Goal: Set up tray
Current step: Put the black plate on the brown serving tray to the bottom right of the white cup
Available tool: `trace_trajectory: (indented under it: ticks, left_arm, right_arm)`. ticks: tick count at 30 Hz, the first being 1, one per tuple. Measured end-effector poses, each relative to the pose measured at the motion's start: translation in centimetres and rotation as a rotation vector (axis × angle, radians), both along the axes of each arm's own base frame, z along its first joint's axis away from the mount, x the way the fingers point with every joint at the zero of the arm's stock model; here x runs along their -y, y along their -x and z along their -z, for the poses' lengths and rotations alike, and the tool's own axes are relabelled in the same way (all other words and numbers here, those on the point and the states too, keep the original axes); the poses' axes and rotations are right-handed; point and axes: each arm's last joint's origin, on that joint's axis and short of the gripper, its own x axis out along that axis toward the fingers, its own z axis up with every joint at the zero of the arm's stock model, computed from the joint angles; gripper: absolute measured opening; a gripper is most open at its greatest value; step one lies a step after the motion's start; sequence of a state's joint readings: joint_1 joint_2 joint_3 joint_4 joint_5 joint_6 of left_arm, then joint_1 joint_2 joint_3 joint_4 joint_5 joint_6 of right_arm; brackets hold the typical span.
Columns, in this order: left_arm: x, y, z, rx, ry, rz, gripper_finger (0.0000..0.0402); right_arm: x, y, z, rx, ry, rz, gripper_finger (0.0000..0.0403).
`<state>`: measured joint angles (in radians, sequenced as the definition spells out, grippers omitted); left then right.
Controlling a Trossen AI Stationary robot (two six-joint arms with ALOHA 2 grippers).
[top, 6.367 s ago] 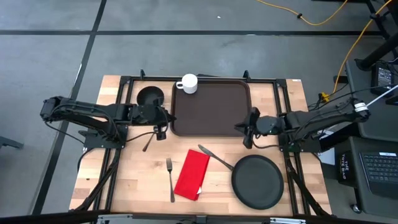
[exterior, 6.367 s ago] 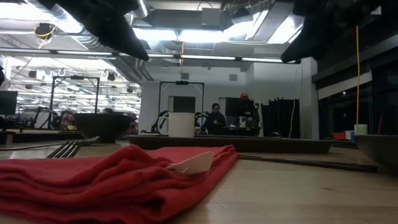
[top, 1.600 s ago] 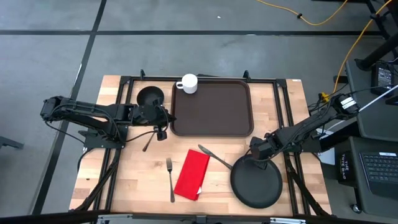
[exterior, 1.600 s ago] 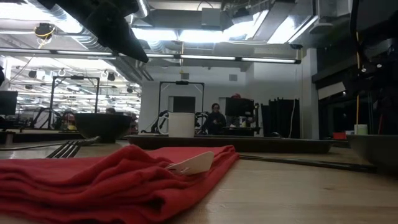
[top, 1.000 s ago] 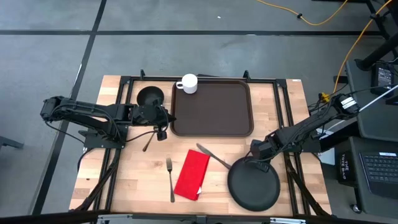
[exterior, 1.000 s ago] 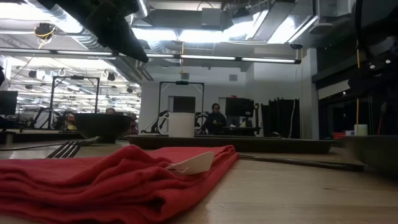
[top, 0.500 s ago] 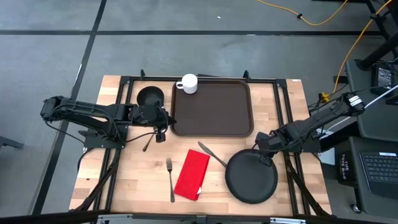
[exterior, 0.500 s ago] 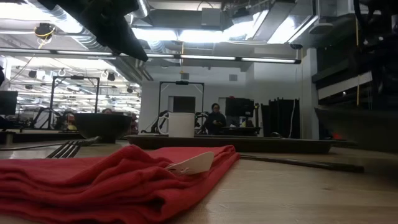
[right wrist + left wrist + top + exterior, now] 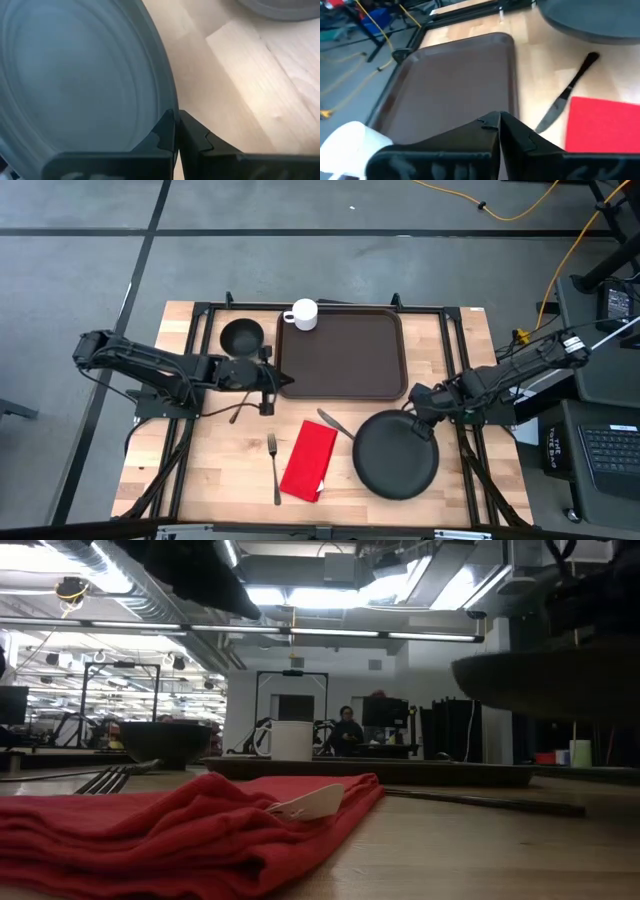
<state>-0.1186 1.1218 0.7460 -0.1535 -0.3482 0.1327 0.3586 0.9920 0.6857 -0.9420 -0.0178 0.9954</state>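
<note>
Lying nearest on the table (image 9: 240, 480) is a red napkin (image 9: 309, 460), beyond it the right tool (image 9: 418, 416) pinches the rim of a black plate (image 9: 395, 455) lifted clear, and farther back the left tool (image 9: 268, 392), closed and empty, hovers beside the tray (image 9: 342, 352).

Dark brown tray (image 9: 342, 352), black plate (image 9: 395, 455), red napkin (image 9: 309, 460), white cup (image 9: 303, 314).

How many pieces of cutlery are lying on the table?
2 clearly: a fork left of the red napkin, and a knife between the napkin and the black plate. Another may lie under the left gripper.
</note>
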Motion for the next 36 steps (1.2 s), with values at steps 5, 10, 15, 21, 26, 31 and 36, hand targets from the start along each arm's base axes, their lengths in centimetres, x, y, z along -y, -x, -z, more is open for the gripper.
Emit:
trace_trajectory:
  ticks: [5, 10, 15, 21, 26, 31, 36]
  left_arm:
    - [1.4, -2.5, -0.2, -0.047, -0.084, 0.069, 0.0005]
    - [2.9, -4.4, -1.2, -0.055, -0.189, 0.162, 0.0005]
    - [3.8, -5.2, -1.3, -0.048, -0.292, 0.235, 0.0005]
    - [3.9, -5.5, -1.1, -0.045, -0.29, 0.238, 0.0033]
    - [4.0, -5.7, -1.4, -0.003, -0.289, 0.227, 0.0087]
    - [4.1, -5.8, -1.6, 0.019, -0.286, 0.282, 0.0148]
    - [4.5, -6.0, -1.5, 0.04, -0.257, 0.287, 0.02]
  right_arm:
    - [0.6, -0.2, 0.0, -0.006, -0.006, 0.035, 0.0009]
    - [0.7, -0.2, 0.0, -0.006, -0.006, 0.036, 0.0009]
    - [0.7, -0.2, 0.0, -0.005, -0.005, 0.036, 0.0009]
    - [0.7, -0.2, 0.0, -0.005, -0.007, 0.038, 0.0009]
    - [0.7, -0.2, 0.0, -0.005, -0.006, 0.037, 0.0009]
    - [0.7, -0.2, 0.0, -0.005, -0.006, 0.036, 0.0009]
    - [0.7, -0.3, 0.0, -0.001, -0.003, 0.046, 0.0009]
